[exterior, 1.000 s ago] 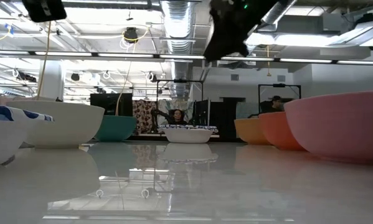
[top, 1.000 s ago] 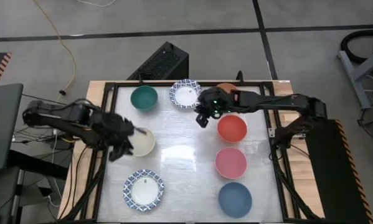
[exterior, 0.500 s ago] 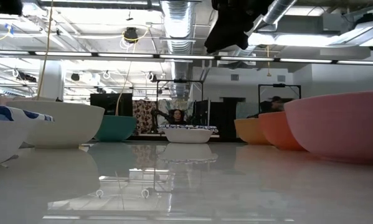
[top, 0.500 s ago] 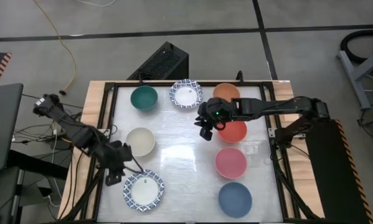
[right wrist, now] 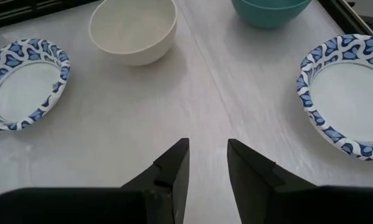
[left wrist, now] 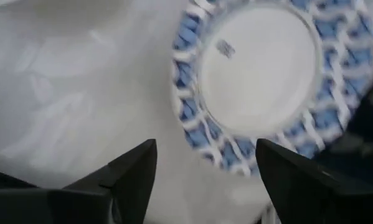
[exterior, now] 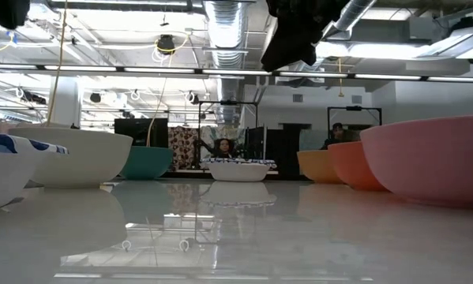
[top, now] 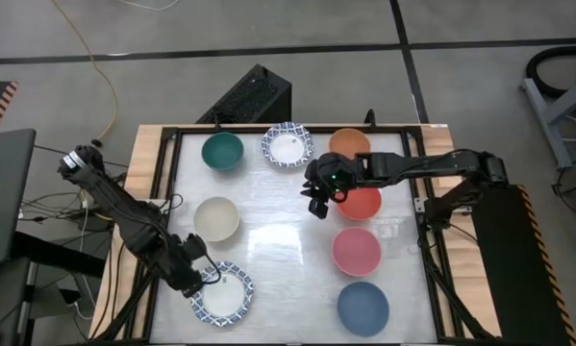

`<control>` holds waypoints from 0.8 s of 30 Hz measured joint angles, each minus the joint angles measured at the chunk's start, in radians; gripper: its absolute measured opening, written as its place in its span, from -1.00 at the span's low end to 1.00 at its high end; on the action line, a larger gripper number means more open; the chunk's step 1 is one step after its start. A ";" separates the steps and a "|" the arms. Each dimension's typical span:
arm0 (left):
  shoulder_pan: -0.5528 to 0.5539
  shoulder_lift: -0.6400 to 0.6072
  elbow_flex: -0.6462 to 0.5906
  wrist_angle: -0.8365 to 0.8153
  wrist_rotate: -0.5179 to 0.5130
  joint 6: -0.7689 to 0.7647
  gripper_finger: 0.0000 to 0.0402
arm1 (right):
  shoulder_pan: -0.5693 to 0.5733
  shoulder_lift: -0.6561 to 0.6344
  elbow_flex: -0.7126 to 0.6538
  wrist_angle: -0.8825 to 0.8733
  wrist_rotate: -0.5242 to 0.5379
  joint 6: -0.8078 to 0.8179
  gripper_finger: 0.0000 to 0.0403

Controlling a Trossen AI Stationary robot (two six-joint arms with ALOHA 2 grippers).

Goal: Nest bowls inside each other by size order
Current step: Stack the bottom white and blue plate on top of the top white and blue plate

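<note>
Eight bowls stand apart, upright on the white table: teal [top: 222, 151], a blue-patterned white one [top: 287, 145], orange [top: 350, 143], red [top: 362, 203], pink [top: 356, 251], blue [top: 363, 307], cream [top: 216, 218] and a second patterned one [top: 224, 293] near the front left. My left gripper [top: 202, 278] hovers open at that near patterned bowl's left rim [left wrist: 198, 130], its fingers [left wrist: 136, 171] pointing steeply down on either side of the rim's line and touching nothing I can see. My right gripper [top: 316, 204] hangs above the table left of the red bowl, slightly open [right wrist: 208, 163], empty.
Bare table surface [top: 278, 235] lies in the middle between the left and right bowls. A dark metal frame [top: 162, 207] runs around the tabletop. In the low view the right gripper [exterior: 291, 35] hangs high above the surface.
My left gripper has left the cream bowl's left rim, swung toward the table's near edge and come down beside the near patterned bowl, rolling as it went. The cream bowl stays in place. My right gripper has shifted a little toward the near edge, uncovering the orange bowl.
</note>
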 joint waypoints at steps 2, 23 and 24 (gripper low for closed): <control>-0.009 0.002 -0.017 0.019 -0.064 -0.054 0.31 | 0.000 0.000 0.000 0.000 0.000 -0.001 -0.35; -0.022 0.179 -0.139 0.268 -0.026 -0.096 0.31 | 0.001 0.000 0.000 -0.002 0.000 -0.001 -0.35; -0.022 0.198 -0.139 0.284 -0.012 -0.096 0.31 | 0.001 0.000 0.000 -0.002 -0.001 0.000 -0.35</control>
